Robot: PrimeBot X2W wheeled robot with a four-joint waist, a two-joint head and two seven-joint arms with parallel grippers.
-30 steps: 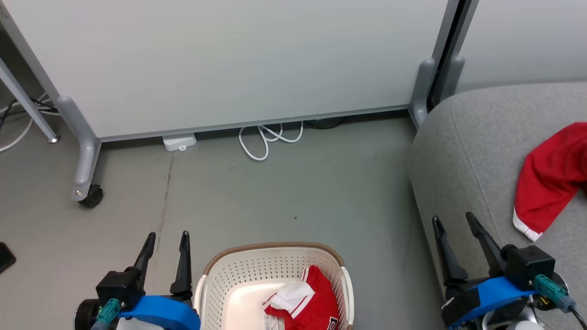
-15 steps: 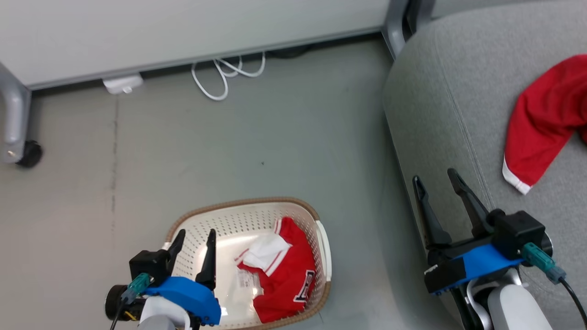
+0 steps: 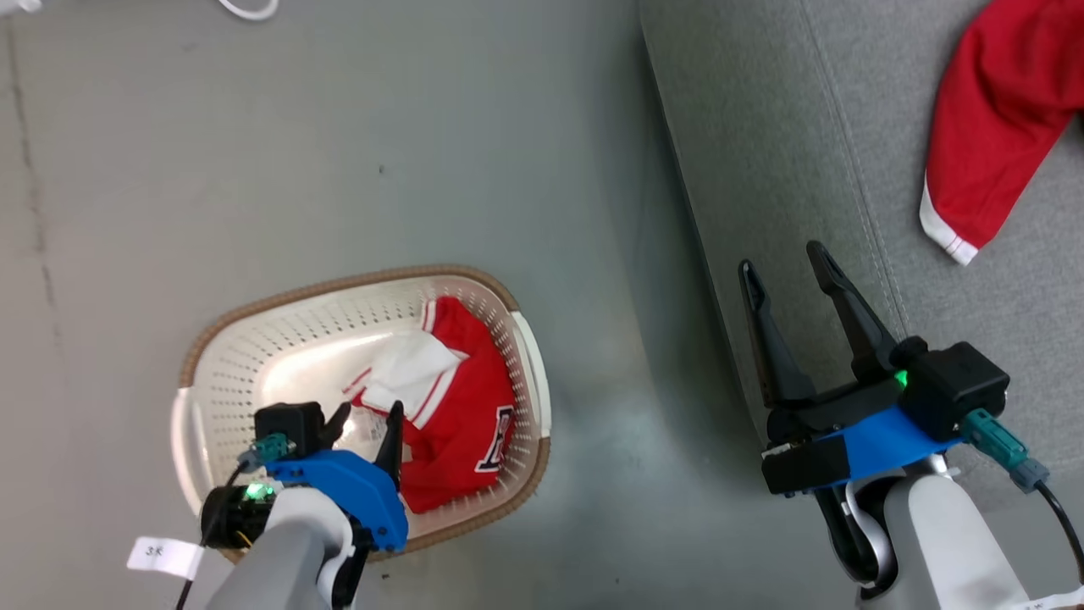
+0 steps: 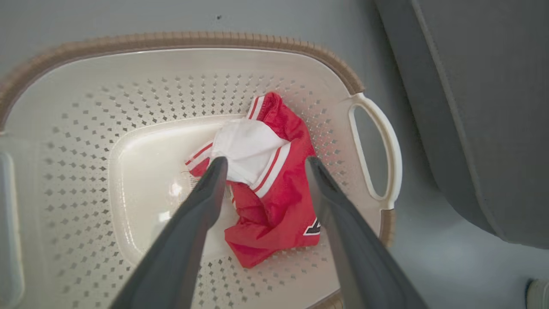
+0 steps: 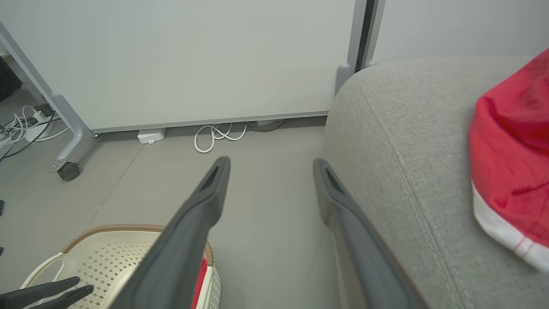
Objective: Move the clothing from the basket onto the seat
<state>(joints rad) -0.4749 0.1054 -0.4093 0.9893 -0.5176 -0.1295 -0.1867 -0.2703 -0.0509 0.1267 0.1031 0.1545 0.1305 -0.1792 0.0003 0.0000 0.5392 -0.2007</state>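
one garment (image 3: pixel 457 398) in basket (image 3: pixel 339 280) under wide left hand (image 3: pixel 368 411), right hand (image 3: pixel 781 258) wide beside seat (image 3: pixel 762 127), cable (image 5: pixel 221 133) beyond

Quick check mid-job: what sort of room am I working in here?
Probably a lab or office mock-up of a living room: a wheeled partition panel, loose cables on a bare grey floor, beside a grey sofa seat.

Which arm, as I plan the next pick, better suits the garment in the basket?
Left: the left gripper hangs open over the red garment; the right gripper is by the seat.
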